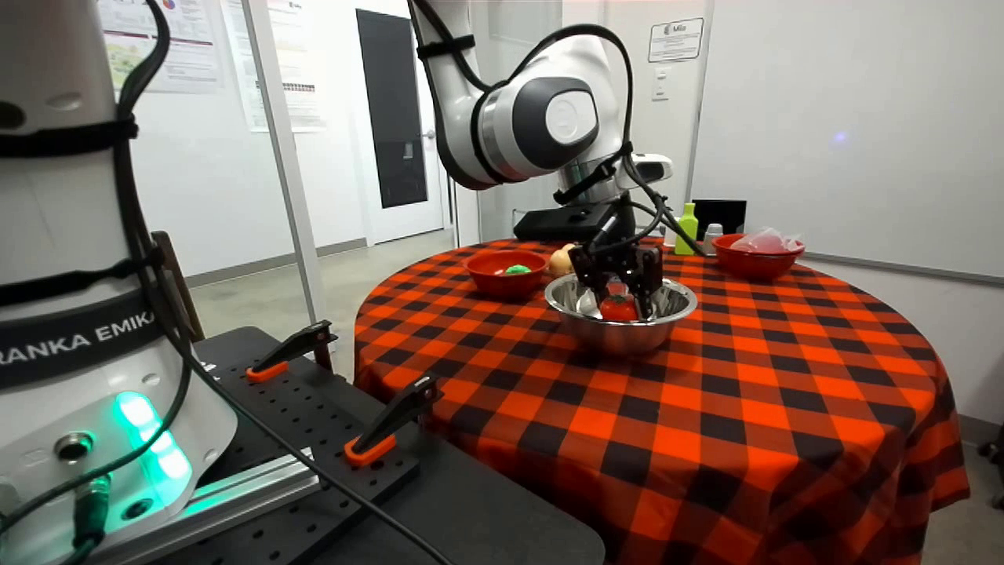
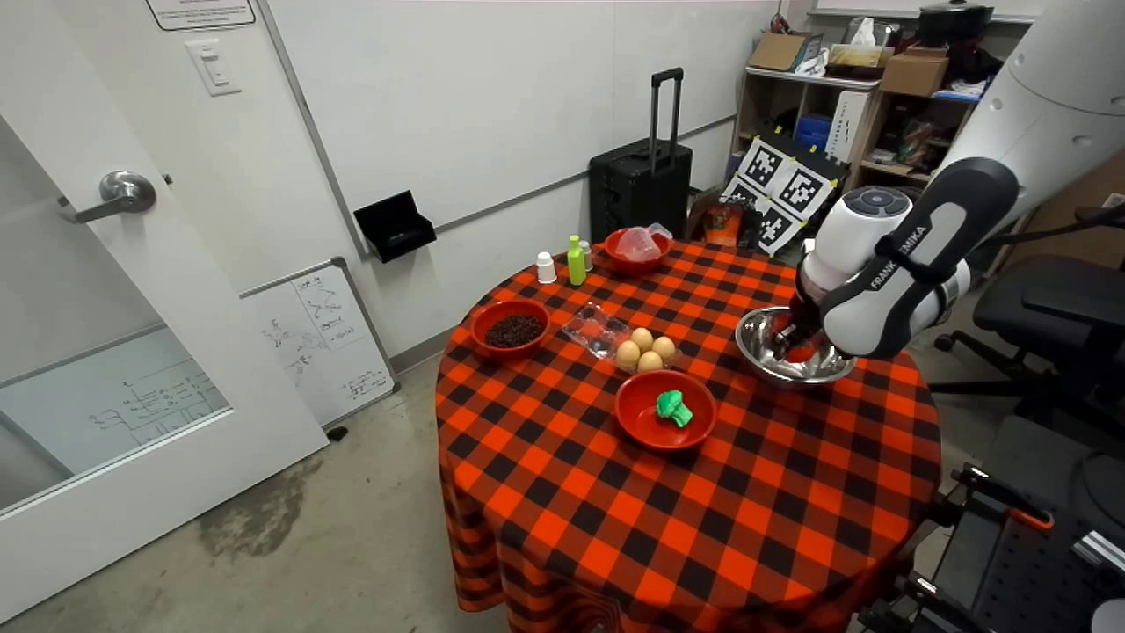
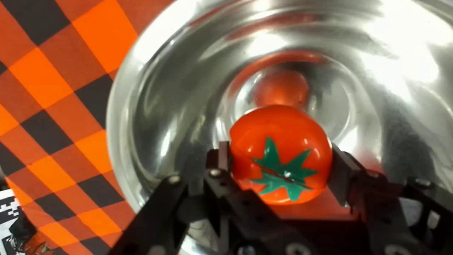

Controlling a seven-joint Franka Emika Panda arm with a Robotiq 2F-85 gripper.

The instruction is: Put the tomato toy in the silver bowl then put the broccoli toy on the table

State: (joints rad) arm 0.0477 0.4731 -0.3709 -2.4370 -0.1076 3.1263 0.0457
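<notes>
The tomato toy [image 3: 283,141], red-orange with a green leaf mark, sits between the fingers of my gripper [image 3: 281,163] in the wrist view. Both fingers touch its sides. My gripper [image 1: 625,302] reaches down inside the silver bowl [image 1: 620,339], with the tomato toy [image 1: 619,311] below the rim level. I cannot tell whether the toy touches the bowl's bottom. The silver bowl [image 2: 795,379] stands on the checked table [image 2: 562,492]. The green broccoli toy [image 2: 674,409] lies in a red bowl [image 2: 646,436]; it also shows partly over the rim in an exterior view [image 1: 517,270].
Several eggs [image 2: 646,349] in a clear carton lie beside the broccoli's red bowl. A red bowl of dark beans [image 2: 512,331], a white cup [image 2: 546,268], a green bottle [image 2: 576,262] and a red bowl with clear plastic [image 2: 635,248] stand farther off.
</notes>
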